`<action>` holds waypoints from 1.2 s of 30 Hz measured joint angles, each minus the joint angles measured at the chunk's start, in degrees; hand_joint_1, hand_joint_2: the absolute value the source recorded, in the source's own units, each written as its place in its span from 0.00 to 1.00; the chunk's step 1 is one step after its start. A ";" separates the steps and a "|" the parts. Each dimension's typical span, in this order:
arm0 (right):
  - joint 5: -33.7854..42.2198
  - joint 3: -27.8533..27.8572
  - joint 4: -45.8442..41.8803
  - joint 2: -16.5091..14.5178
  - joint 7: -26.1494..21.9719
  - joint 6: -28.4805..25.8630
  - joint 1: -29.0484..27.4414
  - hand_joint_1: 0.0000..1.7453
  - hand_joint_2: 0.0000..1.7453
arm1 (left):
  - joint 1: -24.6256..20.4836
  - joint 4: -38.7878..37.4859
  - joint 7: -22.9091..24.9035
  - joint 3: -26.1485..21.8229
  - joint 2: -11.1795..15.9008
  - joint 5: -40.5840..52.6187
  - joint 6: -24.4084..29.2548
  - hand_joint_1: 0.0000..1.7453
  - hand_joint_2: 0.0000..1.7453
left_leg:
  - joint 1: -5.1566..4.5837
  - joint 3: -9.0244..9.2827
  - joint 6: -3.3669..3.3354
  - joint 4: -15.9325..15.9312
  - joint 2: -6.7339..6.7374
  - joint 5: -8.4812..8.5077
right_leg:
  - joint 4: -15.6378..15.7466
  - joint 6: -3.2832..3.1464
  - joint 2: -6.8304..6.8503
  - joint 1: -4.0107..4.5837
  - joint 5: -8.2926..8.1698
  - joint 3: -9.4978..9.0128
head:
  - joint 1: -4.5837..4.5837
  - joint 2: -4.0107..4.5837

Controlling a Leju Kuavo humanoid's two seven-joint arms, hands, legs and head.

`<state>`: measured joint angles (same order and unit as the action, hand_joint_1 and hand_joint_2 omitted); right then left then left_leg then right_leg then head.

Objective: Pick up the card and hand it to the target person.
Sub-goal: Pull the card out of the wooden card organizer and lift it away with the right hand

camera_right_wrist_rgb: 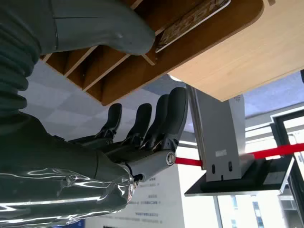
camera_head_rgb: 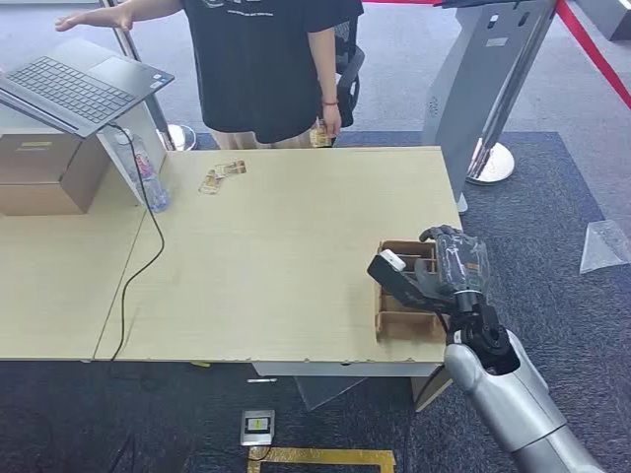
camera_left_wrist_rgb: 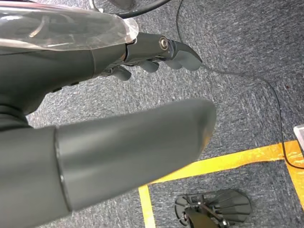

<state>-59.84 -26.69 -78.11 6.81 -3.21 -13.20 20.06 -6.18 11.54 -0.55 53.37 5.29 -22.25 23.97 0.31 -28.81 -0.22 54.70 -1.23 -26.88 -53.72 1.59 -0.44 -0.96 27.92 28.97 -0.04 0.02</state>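
The card (camera_right_wrist_rgb: 193,19) lies in the slotted cardboard box (camera_head_rgb: 405,320), its print unreadable, under the empty, spread right hand (camera_head_rgb: 439,271).

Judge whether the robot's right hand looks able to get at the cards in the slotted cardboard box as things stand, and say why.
Probably yes. The right hand hovers directly over the cardboard box at the table's near right corner, fingers apart, and nothing lies between them. The wrist view shows a card lying in the box just beyond its thumb.
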 joint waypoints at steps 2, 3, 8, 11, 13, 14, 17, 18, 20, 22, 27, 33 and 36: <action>0.00 -0.11 0.08 -0.04 0.00 0.02 0.03 0.48 1.00 | 0.00 0.00 0.03 0.01 -0.01 0.00 0.00 0.00 0.00 | 0.00 0.00 0.00 0.00 0.00 0.00 | 0.00 0.00 0.00 0.00 0.00 0.00 | 0.00 0.00; 0.00 -0.22 0.15 -0.08 0.00 0.05 0.05 0.47 1.00 | 0.00 0.00 0.07 0.02 -0.02 0.00 0.01 0.00 0.00 | 0.00 0.00 0.00 0.00 0.00 0.00 | 0.00 0.00 0.00 0.00 0.00 0.00 | 0.00 0.00; 0.00 -0.82 0.50 -0.29 0.11 0.28 0.17 0.46 1.00 | 0.00 0.00 0.15 0.10 -0.09 -0.08 0.01 0.00 0.00 | 0.00 0.00 0.00 0.00 0.00 0.00 | 0.00 0.00 0.00 0.00 0.00 0.00 | 0.00 0.00; -0.06 -1.12 0.75 -0.44 0.15 0.28 0.32 0.47 1.00 | 0.00 0.00 0.15 0.16 -0.12 -0.11 0.01 0.00 0.00 | 0.00 0.00 0.00 0.00 0.00 0.00 | 0.00 0.00 0.00 0.00 0.00 0.00 | 0.00 0.00; -0.13 -1.28 0.87 -0.50 0.15 0.28 0.40 0.48 1.00 | 0.00 0.00 0.15 0.20 -0.13 -0.11 0.01 0.00 0.00 | 0.00 0.00 0.00 0.00 0.00 0.00 | 0.00 0.00 0.00 0.00 0.00 0.00 | 0.00 0.00; -0.15 -1.38 0.93 -0.52 0.16 0.28 0.42 0.48 1.00 | 0.00 0.00 0.15 0.21 -0.13 -0.11 0.01 0.00 0.00 | 0.00 0.00 0.00 0.00 0.00 0.00 | 0.00 0.00 0.00 0.00 0.00 0.00 | 0.00 0.00; -0.22 -1.69 1.14 -0.55 0.21 0.28 0.45 0.50 1.00 | 0.01 0.00 0.15 0.23 -0.13 -0.11 0.01 0.00 0.00 | 0.00 0.00 0.00 0.00 0.00 0.00 | 0.00 0.00 0.00 0.00 0.00 0.00 | 0.00 0.00; -0.24 -1.80 1.18 -0.56 0.24 0.28 0.46 0.50 1.00 | 0.00 0.00 0.15 0.23 -0.13 -0.11 0.01 0.00 0.00 | 0.00 0.00 0.00 0.00 0.00 0.00 | 0.00 0.00 0.00 0.00 0.00 0.00 | 0.00 0.00; -0.24 -1.98 1.26 -0.56 0.26 0.27 0.51 0.50 1.00 | 0.01 0.00 0.15 0.24 -0.13 -0.12 0.01 0.00 0.00 | 0.00 0.00 0.00 0.00 0.00 0.00 | 0.00 0.00 0.00 0.00 0.00 0.00 | 0.00 0.00; -0.24 -2.17 1.34 -0.56 0.29 0.26 0.58 0.49 1.00 | 0.01 0.00 0.15 0.24 -0.13 -0.15 0.02 0.00 0.00 | 0.00 0.00 0.00 0.00 0.00 0.00 | 0.00 0.00 0.00 0.00 0.00 0.00 | 0.00 0.00; -0.24 -2.61 1.55 -0.56 0.31 0.26 0.70 0.50 1.00 | 0.01 0.00 0.15 0.24 -0.13 -0.19 0.05 0.00 0.00 | 0.00 0.01 0.00 0.00 0.00 0.00 | 0.00 0.00 0.00 0.00 0.00 0.00 | 0.00 0.00; -0.79 -2.97 1.95 -0.56 0.69 0.26 0.74 0.50 1.00 | 0.01 0.00 0.15 0.24 -0.15 -0.37 0.10 0.00 0.00 | 0.00 0.00 0.00 0.00 0.00 0.00 | 0.00 0.00 0.00 0.00 0.00 0.00 | 0.00 0.00; -1.01 -3.19 2.23 -0.56 0.88 0.19 0.88 0.52 1.00 | 0.01 0.00 0.15 0.24 -0.15 -0.37 0.10 0.00 0.00 | 0.00 0.00 0.00 0.00 0.00 0.00 | 0.00 0.00 0.00 0.00 0.00 0.00 | 0.00 0.00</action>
<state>-60.86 -29.88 -75.88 6.25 -2.33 -13.01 20.94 -6.18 11.54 -0.39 53.61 5.14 -22.62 24.06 0.31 -28.81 -0.22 54.71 -1.23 -26.88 -53.72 1.59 -0.44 -0.96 27.92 28.97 -0.04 0.02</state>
